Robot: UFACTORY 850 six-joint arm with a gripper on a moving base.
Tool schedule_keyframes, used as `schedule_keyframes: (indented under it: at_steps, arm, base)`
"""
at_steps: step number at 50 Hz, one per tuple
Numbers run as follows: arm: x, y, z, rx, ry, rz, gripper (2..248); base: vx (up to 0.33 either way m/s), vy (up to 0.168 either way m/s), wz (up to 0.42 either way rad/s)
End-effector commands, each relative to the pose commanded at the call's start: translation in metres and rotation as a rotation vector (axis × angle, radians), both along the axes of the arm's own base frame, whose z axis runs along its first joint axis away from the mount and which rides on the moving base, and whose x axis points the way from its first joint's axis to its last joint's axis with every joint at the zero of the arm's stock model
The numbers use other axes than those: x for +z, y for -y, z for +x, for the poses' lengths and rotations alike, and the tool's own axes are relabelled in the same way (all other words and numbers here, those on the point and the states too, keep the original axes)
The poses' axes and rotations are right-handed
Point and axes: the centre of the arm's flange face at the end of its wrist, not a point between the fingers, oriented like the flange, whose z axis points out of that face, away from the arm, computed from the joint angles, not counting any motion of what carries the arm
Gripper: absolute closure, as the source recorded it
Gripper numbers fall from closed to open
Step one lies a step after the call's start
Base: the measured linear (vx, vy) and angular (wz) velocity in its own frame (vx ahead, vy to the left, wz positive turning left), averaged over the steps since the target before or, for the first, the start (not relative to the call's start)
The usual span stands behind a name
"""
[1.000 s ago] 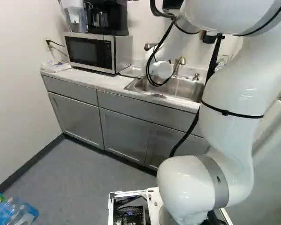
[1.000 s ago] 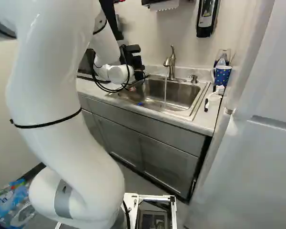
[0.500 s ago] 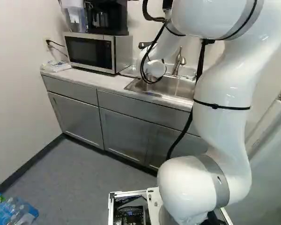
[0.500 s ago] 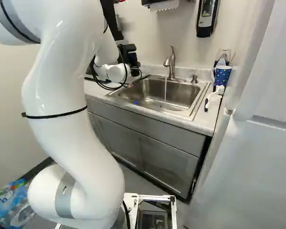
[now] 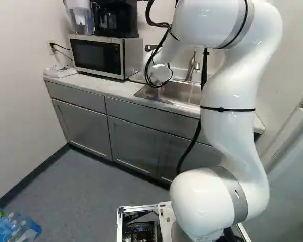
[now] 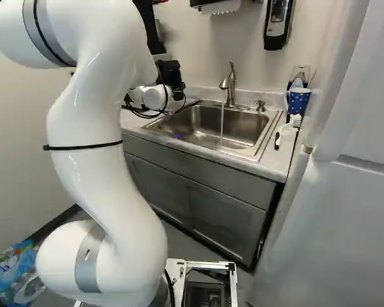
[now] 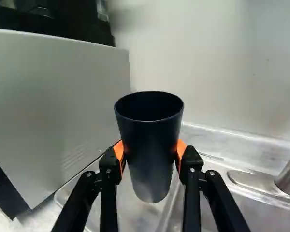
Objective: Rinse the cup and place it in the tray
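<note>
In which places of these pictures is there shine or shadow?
Left base view: small highlights on the glossy white arm; right base view: shine on the metal sink; wrist view: the inside of the cup is almost black, with soft shading on the wall.

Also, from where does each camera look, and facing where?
Left base view: behind the arm, to its left, facing microwave and sink; arm shows.
Right base view: behind, to its right, facing sink; arm shows.
Wrist view: on the wrist, facing along the claw, shut on the cup; fingers show.
All three share the faucet.
</note>
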Motion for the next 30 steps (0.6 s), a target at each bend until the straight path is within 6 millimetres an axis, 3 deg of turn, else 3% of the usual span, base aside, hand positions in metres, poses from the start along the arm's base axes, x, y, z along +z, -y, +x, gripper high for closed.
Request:
schedule_keyframes:
  at_steps: [17, 30]
  arm:
    - [-0.012, -0.016, 0.027, -0.013, 0.002, 0.035, 128]
    - [-0.027, -0.016, 0.032, -0.022, -0.019, 0.041, 128]
  base:
    - [0.000, 0.000, 0.000]
    - [0.000, 0.000, 0.000]
